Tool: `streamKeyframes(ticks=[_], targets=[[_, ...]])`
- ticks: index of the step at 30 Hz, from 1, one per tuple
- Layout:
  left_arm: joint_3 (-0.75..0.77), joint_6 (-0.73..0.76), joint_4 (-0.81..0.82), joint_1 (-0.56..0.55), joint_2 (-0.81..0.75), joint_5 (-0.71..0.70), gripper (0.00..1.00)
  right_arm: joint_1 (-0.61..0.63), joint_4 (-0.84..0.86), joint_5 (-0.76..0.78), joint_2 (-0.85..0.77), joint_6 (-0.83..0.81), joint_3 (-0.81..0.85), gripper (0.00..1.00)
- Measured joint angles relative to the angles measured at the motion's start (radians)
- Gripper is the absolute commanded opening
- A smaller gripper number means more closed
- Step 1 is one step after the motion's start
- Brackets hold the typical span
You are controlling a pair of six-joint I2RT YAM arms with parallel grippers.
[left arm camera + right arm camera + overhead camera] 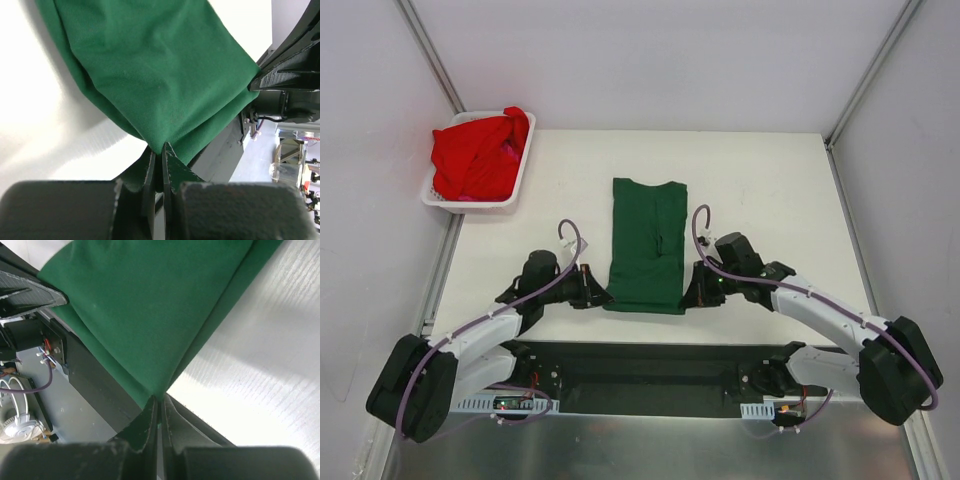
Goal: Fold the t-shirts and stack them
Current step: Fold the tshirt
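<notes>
The green t-shirt (pixel 646 245) lies flat, folded into a long strip, on the middle of the desk (pixel 770 190). The left fingers (pixel 149 175) are pinched tight on its near left corner, the right fingers (pixel 172 415) likewise on its near right corner. A red t-shirt (pixel 475 155) is heaped in the white basket (pixel 470 206) at the far left

the top view looks steeply down from above and behind the arm bases (pixel 770 380) at 6 o'clock, holding the whole table (pixel 770 190). the wrist views sit tight behind the left gripper (pixel 160 152) and right gripper (pixel 160 401), at the 7 and 5 o'clock corners of the green t-shirt (pixel 647 245), facing inward. all three share its near hem.
</notes>
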Motion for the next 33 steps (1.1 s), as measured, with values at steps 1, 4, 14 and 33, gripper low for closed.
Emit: streamKeyframes(ticks=[1,4,14,33], targets=[[0.005,0.000,-0.019,0.000,-0.014,0.000,0.00,0.001,-0.009,0.004,-0.013,0.001,0.002,0.01],[0.040,0.002,-0.076,0.000,-0.051,0.001,0.00,0.002,-0.047,0.015,-0.037,0.000,0.028,0.01],[0.175,0.020,-0.195,0.000,-0.074,-0.003,0.00,0.002,-0.177,0.075,-0.084,-0.004,0.153,0.01],[0.457,0.124,-0.244,0.002,0.206,-0.079,0.00,-0.057,-0.210,0.177,0.144,-0.088,0.373,0.01]])
